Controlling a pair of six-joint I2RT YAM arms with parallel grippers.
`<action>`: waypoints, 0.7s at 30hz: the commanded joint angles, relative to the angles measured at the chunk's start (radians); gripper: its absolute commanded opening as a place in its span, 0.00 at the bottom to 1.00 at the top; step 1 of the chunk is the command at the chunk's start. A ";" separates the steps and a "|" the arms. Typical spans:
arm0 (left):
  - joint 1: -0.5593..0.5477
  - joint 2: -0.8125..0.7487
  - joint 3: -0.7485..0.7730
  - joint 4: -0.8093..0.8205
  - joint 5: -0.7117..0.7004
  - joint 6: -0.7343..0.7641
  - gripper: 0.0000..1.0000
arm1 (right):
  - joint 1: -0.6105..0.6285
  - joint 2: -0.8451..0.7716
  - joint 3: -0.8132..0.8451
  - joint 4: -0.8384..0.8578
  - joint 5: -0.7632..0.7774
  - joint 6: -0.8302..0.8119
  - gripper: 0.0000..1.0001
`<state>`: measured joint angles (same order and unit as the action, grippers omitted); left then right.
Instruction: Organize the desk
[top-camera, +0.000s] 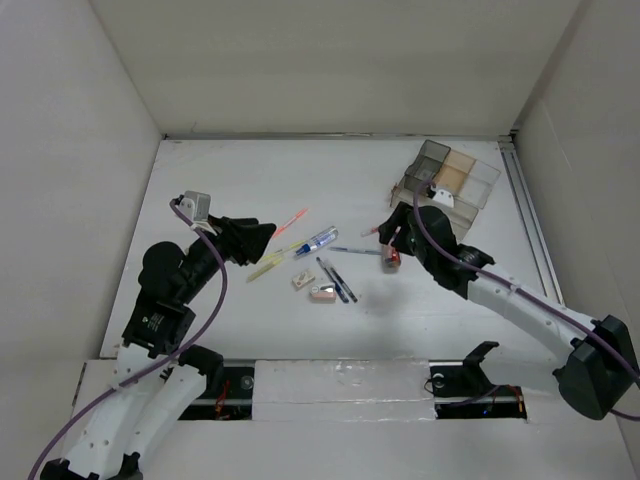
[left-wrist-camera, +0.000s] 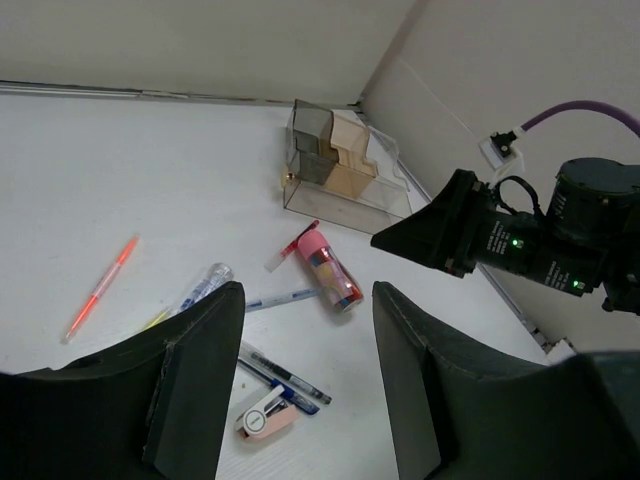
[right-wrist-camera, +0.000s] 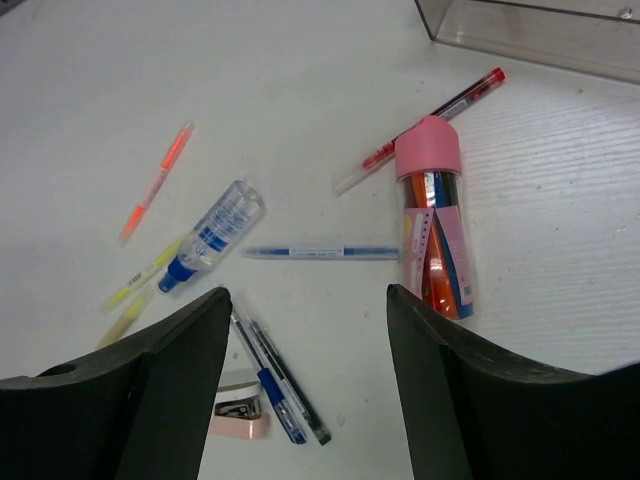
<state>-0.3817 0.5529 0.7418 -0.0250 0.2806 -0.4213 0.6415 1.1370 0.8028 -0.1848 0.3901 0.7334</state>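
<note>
Desk (top-camera: 250, 180) is lying white beneath both arms, carrying scattered pens (top-camera: 338, 280) at its middle, a pink-capped tube (right-wrist-camera: 432, 230) lying on its side, and a clear organizer box (top-camera: 450, 180) in the far right corner (beside the rail (top-camera: 530, 220)). Left gripper (left-wrist-camera: 308, 295) is hovering over the pens, jaws spread and empty. Right gripper (right-wrist-camera: 308, 295) is hanging near the tube, parted too and grasping nothing.
</note>
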 joint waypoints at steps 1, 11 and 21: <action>0.004 -0.005 0.024 0.046 0.029 0.021 0.50 | -0.006 0.010 -0.005 0.050 -0.043 0.011 0.69; 0.004 -0.011 0.013 0.063 0.055 0.029 0.47 | -0.060 0.095 -0.011 0.082 -0.083 -0.023 0.00; 0.004 -0.013 0.011 0.063 0.068 0.032 0.34 | -0.078 0.208 0.029 0.062 -0.106 -0.046 0.76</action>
<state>-0.3817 0.5404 0.7418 -0.0151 0.3260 -0.4000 0.5732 1.3247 0.8013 -0.1455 0.2932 0.7029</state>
